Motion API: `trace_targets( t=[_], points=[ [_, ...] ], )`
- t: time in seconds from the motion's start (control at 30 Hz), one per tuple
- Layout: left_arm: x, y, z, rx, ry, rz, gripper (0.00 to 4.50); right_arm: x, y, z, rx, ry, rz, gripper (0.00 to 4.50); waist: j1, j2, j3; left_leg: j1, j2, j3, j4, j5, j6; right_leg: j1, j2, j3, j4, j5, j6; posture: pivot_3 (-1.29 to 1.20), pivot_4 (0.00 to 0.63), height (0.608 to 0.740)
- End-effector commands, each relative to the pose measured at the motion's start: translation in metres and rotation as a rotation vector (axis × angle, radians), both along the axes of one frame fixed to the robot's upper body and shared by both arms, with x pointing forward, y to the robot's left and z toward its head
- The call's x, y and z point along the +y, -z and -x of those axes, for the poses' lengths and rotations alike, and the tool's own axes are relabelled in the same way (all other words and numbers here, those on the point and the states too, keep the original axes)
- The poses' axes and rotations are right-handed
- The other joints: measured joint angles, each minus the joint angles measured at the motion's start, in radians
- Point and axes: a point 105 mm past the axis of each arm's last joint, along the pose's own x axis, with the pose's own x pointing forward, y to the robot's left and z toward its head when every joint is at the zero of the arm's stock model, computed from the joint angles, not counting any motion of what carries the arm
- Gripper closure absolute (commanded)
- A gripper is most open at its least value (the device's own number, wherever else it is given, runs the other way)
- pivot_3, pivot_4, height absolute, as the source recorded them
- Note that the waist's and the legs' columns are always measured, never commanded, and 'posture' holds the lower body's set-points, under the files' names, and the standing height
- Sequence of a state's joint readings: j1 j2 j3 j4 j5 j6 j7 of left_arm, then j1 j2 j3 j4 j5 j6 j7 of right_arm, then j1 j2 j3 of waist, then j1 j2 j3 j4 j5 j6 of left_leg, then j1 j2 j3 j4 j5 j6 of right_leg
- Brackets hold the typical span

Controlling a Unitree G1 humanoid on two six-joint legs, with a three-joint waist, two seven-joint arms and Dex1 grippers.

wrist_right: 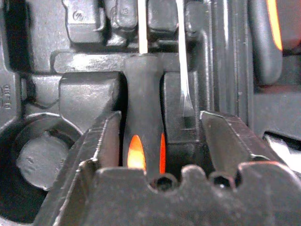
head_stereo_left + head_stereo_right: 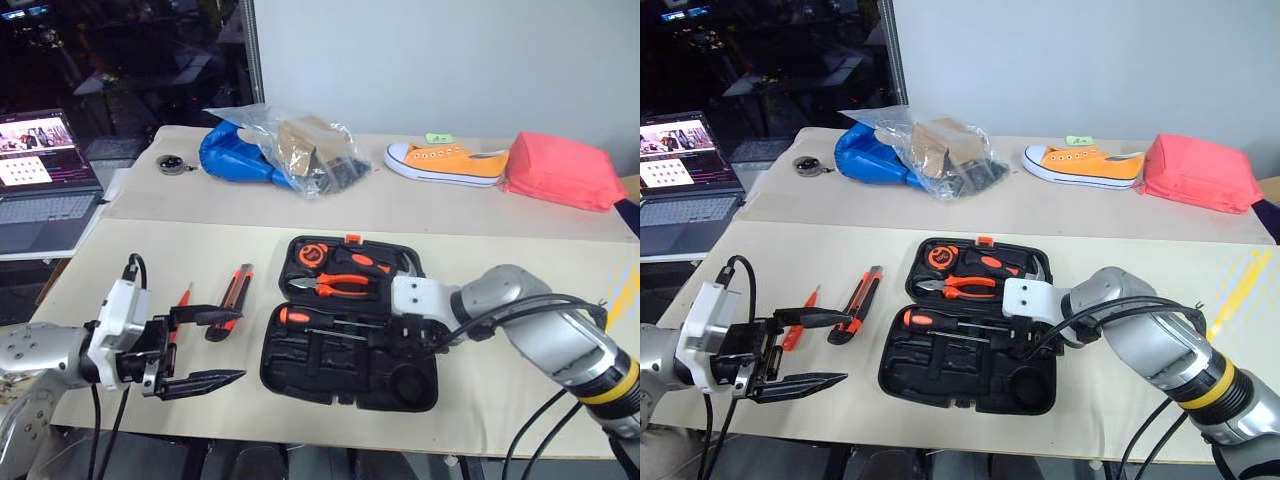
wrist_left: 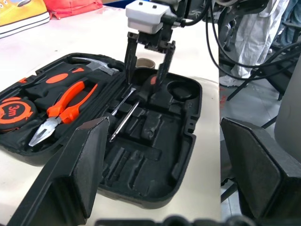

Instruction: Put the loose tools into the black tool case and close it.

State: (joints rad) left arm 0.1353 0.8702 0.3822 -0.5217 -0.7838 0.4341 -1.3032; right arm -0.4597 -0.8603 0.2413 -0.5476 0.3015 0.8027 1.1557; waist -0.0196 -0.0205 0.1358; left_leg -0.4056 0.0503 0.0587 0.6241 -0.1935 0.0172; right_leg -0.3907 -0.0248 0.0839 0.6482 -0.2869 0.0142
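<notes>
A rectangular black tool case (image 2: 350, 345) of moulded plastic lies open on the pale table (image 2: 500, 225), steel-shafted screwdrivers (image 3: 123, 115) resting in its slots. The right gripper (image 3: 146, 63) hovers just above one orange-and-black handle (image 1: 143, 146), jaws apart, gripping nothing. The left gripper (image 2: 205, 350) stands wide open and empty near the slim red screwdriver (image 2: 798, 318) and utility knife (image 2: 230, 302).
</notes>
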Motion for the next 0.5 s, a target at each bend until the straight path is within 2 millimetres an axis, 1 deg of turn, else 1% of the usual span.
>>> trace_targets(
  t=[0.03,0.1,0.13,0.2,0.23,0.33,0.4,0.43,0.47,0.5],
  points=[
    [-0.002,-0.002,-0.001,-0.022,0.017,0.002,0.45,0.005,-0.024,0.006,-0.035,-0.011,-0.199,2.50,0.002,0.000,0.000,0.000,0.000,0.000,0.000,0.000,0.000,0.001,0.000,0.000,0.000,0.000,0.000,0.00,0.150,0.740],
    [-0.002,-0.002,-0.001,-0.021,0.018,0.004,0.45,0.002,-0.021,0.002,-0.062,0.041,-0.242,3.25,0.002,0.000,0.000,0.000,0.000,0.000,0.001,0.000,0.000,0.001,-0.001,0.000,0.000,0.000,0.001,0.00,0.150,0.740],
    [-0.002,-0.001,-0.002,-0.020,0.018,0.004,0.45,0.001,-0.018,0.000,-0.079,0.071,-0.251,3.55,0.002,0.000,0.000,0.000,0.000,0.000,0.001,0.000,0.000,0.001,-0.001,0.000,0.000,0.001,0.001,0.00,0.150,0.740],
    [-0.002,0.000,-0.003,-0.019,0.016,0.009,0.45,-0.004,-0.007,-0.005,-0.125,0.150,-0.257,4.28,0.002,0.000,0.000,0.000,0.000,0.000,0.001,0.000,0.000,0.001,-0.001,0.000,0.000,0.001,0.001,0.00,0.150,0.740],
    [-0.003,0.000,-0.003,-0.016,0.014,0.012,0.45,-0.005,-0.002,-0.005,-0.137,0.173,-0.259,4.46,0.002,0.000,0.000,0.000,0.000,0.000,0.001,0.000,0.000,0.001,-0.001,0.000,0.000,0.001,0.001,0.00,0.150,0.740],
    [-0.003,0.002,-0.003,-0.011,0.013,0.017,0.45,-0.012,0.019,-0.006,-0.186,0.254,-0.228,4.46,0.003,0.000,0.000,0.000,0.000,0.000,0.001,0.000,0.000,0.001,-0.001,0.000,0.000,0.001,0.001,0.00,0.150,0.740],
    [-0.005,0.002,-0.004,-0.008,0.017,0.018,0.45,-0.018,0.042,-0.003,-0.184,0.271,-0.158,4.46,0.002,0.000,0.000,0.000,-0.001,0.000,0.001,0.000,0.000,0.001,-0.001,0.000,0.000,0.000,0.001,0.00,0.150,0.740],
    [-0.006,0.003,-0.004,-0.007,0.020,0.020,0.45,-0.022,0.057,-0.001,-0.178,0.273,-0.105,4.46,0.000,0.000,0.000,0.000,-0.001,0.001,0.001,0.000,0.000,0.001,-0.001,0.001,0.000,0.000,0.001,0.00,0.150,0.740],
    [-0.007,0.004,-0.004,-0.004,0.023,0.022,0.45,-0.025,0.070,0.001,-0.177,0.259,-0.058,4.46,-0.001,0.000,0.000,0.000,-0.001,0.001,0.001,0.000,0.000,0.001,-0.001,0.001,0.000,0.000,0.001,0.00,0.150,0.740],
    [-0.007,0.005,-0.005,-0.003,0.026,0.022,0.45,-0.027,0.080,0.004,-0.177,0.243,-0.026,4.46,-0.003,0.000,0.000,0.001,-0.001,0.001,0.001,0.000,0.000,0.001,-0.001,0.001,0.000,0.000,0.001,0.00,0.150,0.740]
  ],
)
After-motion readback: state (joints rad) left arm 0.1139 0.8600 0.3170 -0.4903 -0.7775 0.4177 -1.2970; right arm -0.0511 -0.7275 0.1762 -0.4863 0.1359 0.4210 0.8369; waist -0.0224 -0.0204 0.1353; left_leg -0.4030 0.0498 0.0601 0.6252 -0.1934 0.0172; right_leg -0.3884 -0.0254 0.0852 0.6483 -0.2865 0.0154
